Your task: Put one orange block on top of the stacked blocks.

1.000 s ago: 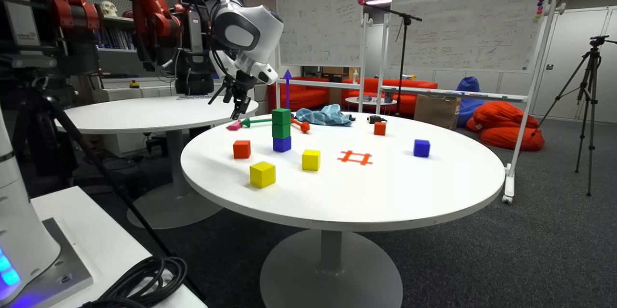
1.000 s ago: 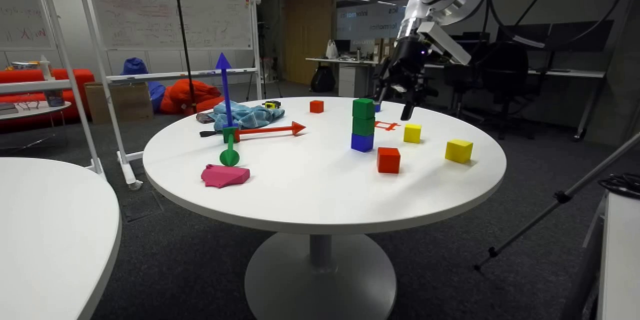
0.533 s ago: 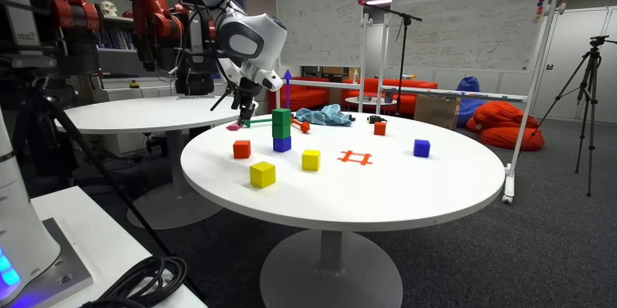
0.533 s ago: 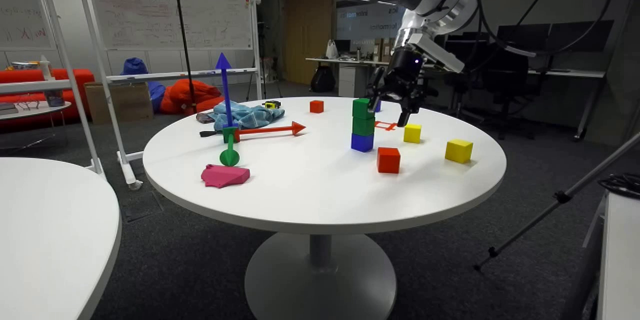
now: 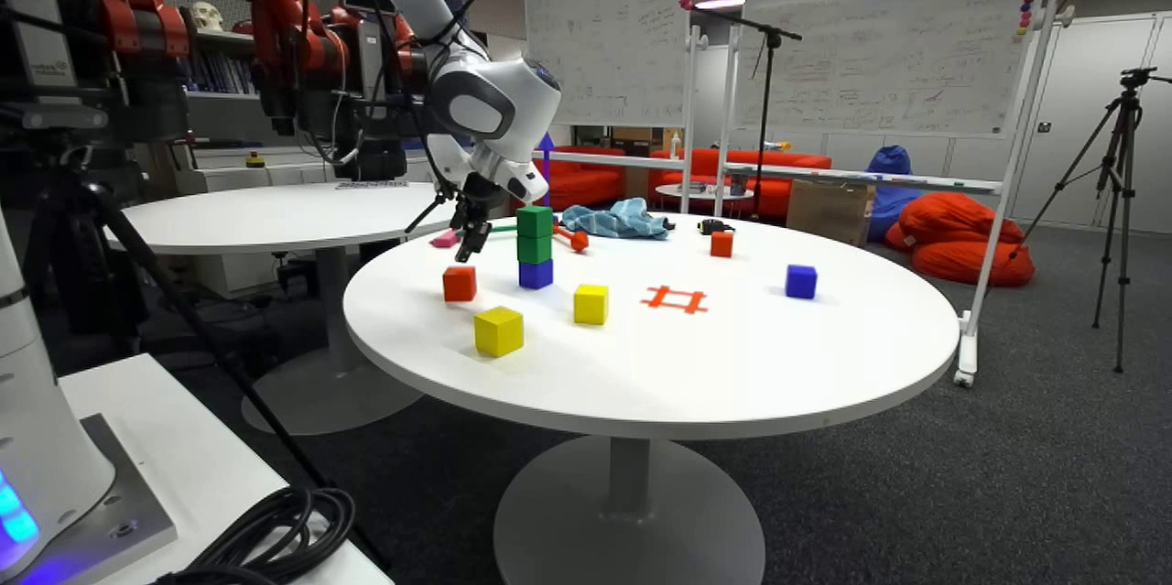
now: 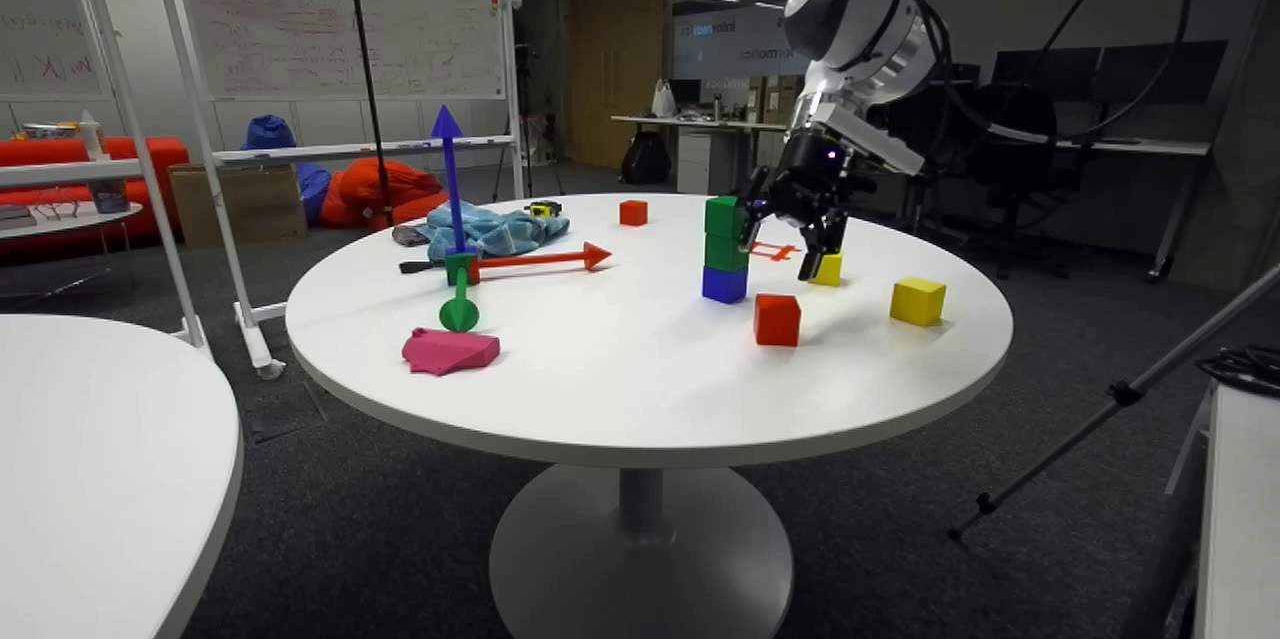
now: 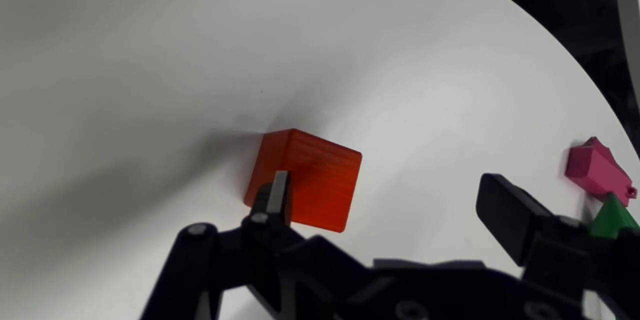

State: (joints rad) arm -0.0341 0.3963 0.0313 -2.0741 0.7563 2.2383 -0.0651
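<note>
The round white table point(image 6: 600, 369) is the largest thing before me, and my white arm point(image 5: 522, 104) leans over it, close to the tower of stacked blocks point(image 6: 726, 251). At the arm's end my gripper point(image 7: 385, 182) hangs tilted above the table, its two black fingers point(image 7: 506, 215) spread wide around free space; a gap parts them from the tower. The model of three arrows point(image 6: 462, 268), blue upright, red and green lying low, is well apart from the tower, and so is the crumpled light blue cloth point(image 6: 500, 231). The tower rises straight, a blue cube point(image 6: 724, 285) at the bottom and two green cubes point(image 6: 727, 217) over it. The magenta piece point(image 6: 450, 352) lies well away from it, the flat red-orange frame point(image 5: 676, 306) nearer. Near the tower's foot, flat on the table, sits the orange block point(image 7: 322, 187), a red-orange cube. In the wrist view one of my fingers covers a strip of it, with most of its upper face showing between the pair; in both exterior views a narrow gap shows between my fingers and the block, so I am not touching it. A second red-orange cube point(image 5: 721, 243) and the single blue cube point(image 5: 801, 281) sit well apart from the tower; of the two yellow cubes point(image 5: 591, 304), one is near it and the other farther off.
</note>
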